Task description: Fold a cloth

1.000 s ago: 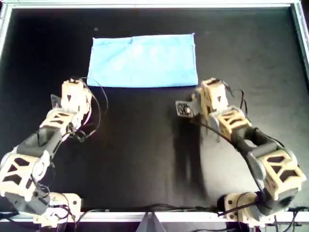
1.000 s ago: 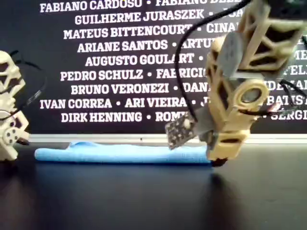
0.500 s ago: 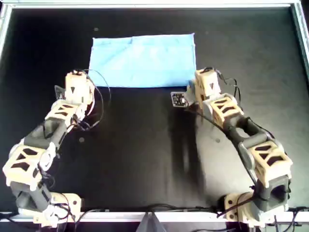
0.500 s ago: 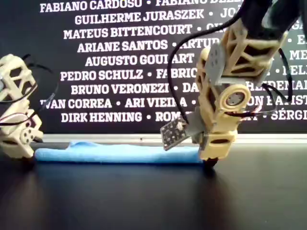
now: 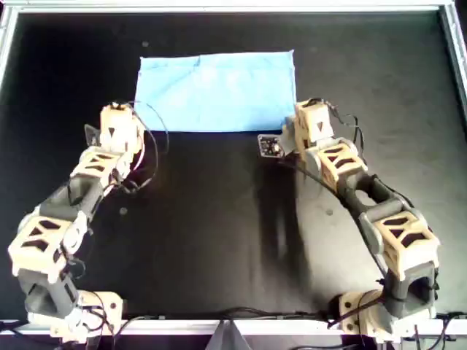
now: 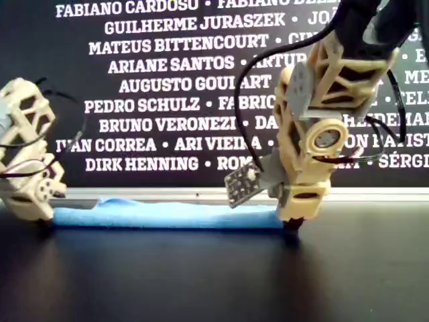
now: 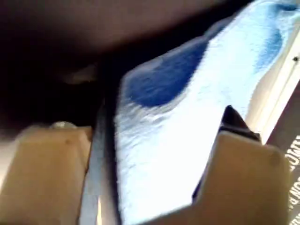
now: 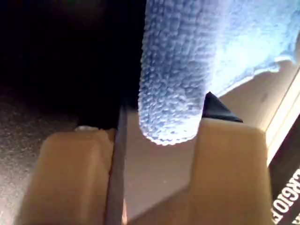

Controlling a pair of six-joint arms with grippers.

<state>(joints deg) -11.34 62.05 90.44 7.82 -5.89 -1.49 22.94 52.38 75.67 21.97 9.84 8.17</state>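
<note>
The cloth (image 5: 219, 91) is a light blue rectangle lying flat at the far middle of the black table; it shows as a low blue strip (image 6: 167, 215) in the exterior view. My left gripper (image 5: 118, 122) stands at the cloth's near corner on the overhead view's left, low on the table (image 6: 37, 213). In the left wrist view it is open (image 7: 164, 117), with the cloth's edge (image 7: 178, 140) between its fingers. My right gripper (image 5: 306, 120) is at the near corner on the overhead view's right (image 6: 295, 221). It is open (image 8: 164, 105) around the rolled cloth edge (image 8: 176, 70).
A metal frame (image 5: 219, 6) borders the black table. A small circuit board (image 5: 271, 146) sticks out from the right wrist. A black wall with white names (image 6: 167, 87) stands behind the table in the exterior view.
Both arms have moved forward to the cloth's near edge, and each gripper now stands at a near corner. Over the last half second they barely shifted.
</note>
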